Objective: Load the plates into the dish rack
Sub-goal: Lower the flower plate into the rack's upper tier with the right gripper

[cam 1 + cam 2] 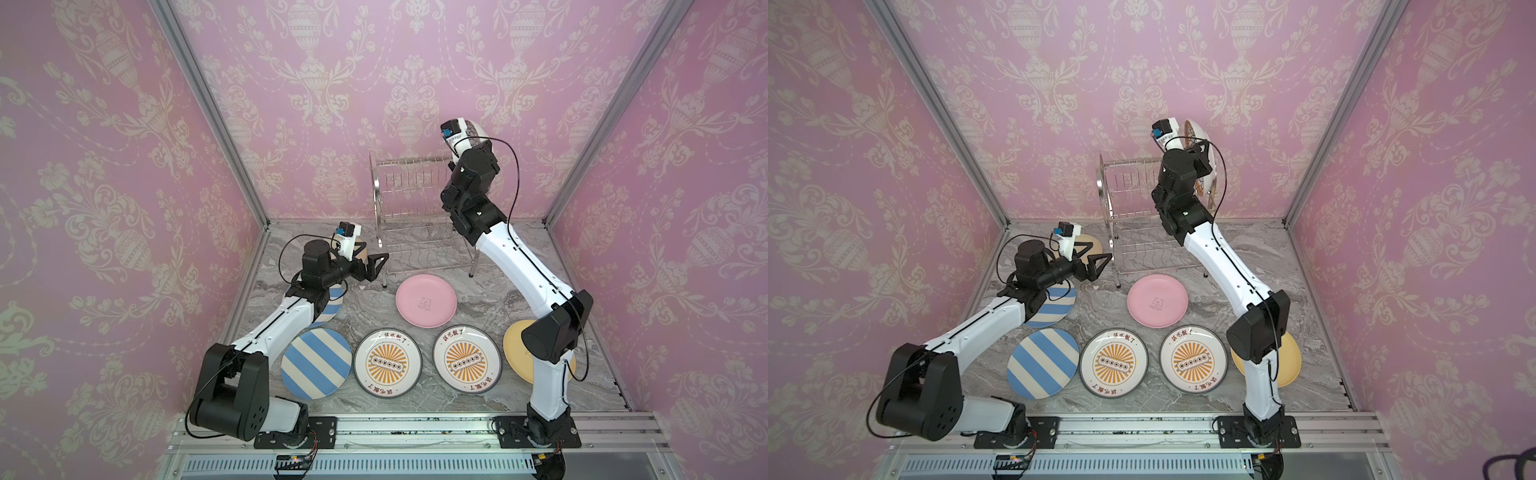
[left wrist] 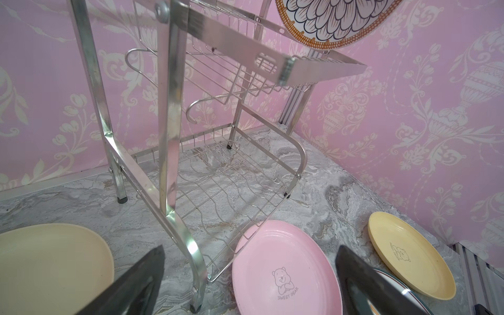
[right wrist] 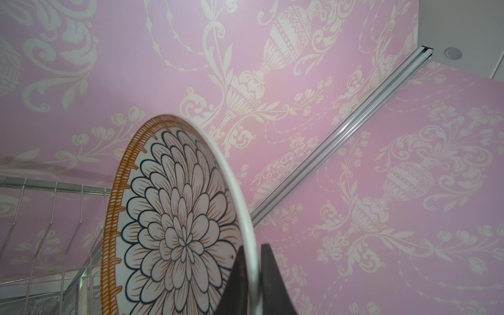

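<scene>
Reaching up and back from the front edge of the grey marbled table (image 1: pixel 436 399), the right arm (image 1: pixel 519 257) bends its elbow over the front right corner. It lifts its wrist above the right end of the two-tier shiny steel wire dish rack (image 1: pixel 409 216).

The right gripper (image 3: pixel 252 253) is clamped on the white rim of the round petal-patterned plate (image 3: pixel 174 226) with an orange border, one black finger on each face. That plate stands on edge, nearly upright, with its disc running front to back. Its patterned face is turned left toward the rack's slotted dividers. Its lower rim is at the right end of the upper tier; whether it touches a wire I cannot tell.

The left arm (image 1: pixel 282 320) lies low along the left edge. The left gripper (image 1: pixel 1099 254) points level at the rack's left end frame, jaws apart and holding nothing.

The rack stands by the back edge, and seven plates lie flat on the table:
- A round pink plate (image 1: pixel 426 299) is just in front of the rack.
- A white sunburst plate (image 1: pixel 387 361) and a second sunburst plate (image 1: pixel 466 358) sit side by side near the front edge.
- A blue-and-white striped plate (image 1: pixel 316 363) lies to their left.
- A second striped plate (image 1: pixel 332 309) is partly under the left arm.
- A cream-yellow plate (image 1: pixel 1090 241) is near the back left corner, beside the left gripper.
- A second cream-yellow plate (image 1: pixel 515 345) lies under the right elbow.
</scene>
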You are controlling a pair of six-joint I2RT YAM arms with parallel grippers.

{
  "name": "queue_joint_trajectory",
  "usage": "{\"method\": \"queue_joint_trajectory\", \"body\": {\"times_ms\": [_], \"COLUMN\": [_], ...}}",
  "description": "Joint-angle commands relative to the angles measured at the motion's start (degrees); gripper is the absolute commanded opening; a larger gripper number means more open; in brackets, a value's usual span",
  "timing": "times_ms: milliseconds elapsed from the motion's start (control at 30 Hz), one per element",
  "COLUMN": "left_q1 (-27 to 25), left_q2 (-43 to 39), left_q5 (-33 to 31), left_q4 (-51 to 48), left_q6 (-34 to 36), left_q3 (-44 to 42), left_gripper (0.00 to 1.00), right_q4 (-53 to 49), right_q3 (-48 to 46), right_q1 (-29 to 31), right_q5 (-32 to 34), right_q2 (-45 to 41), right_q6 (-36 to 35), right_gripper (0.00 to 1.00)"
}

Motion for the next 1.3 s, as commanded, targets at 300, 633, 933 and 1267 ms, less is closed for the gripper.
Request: {"method": "queue_joint_trajectory", "body": {"times_ms": [300, 633, 933, 1267], "left_q1": [-0.21, -0.18, -0.21, -0.07], "left_q2": [-2.57, -2.14, -1.35, -1.02], "left_q5": [0.12, 0.39, 0.81, 0.9], "left_q4": [-1.17, -1.08, -0.28, -0.72], "left_q6": [0.2, 0.0, -0.42, -0.4], "left_q3": [-0.76, -0.47, -0.18, -0.03], "left_gripper": [0.99, 0.99, 0.99, 0.99], "right_q4": [0.61, -5.51, -6.47, -8.19], "right_q3": [11.53, 12.21, 12.48, 13.84], "right_q1": [-0.26, -2.1, -3.18, -3.66], "right_q5": [0.8, 1.15, 0.02, -0.85], "right_q2": [4.63, 5.97, 6.83, 9.38], "right_q6": [2.64, 7.7, 9.31, 11.07], "right_gripper": [0.0, 0.0, 0.0, 0.0]}}
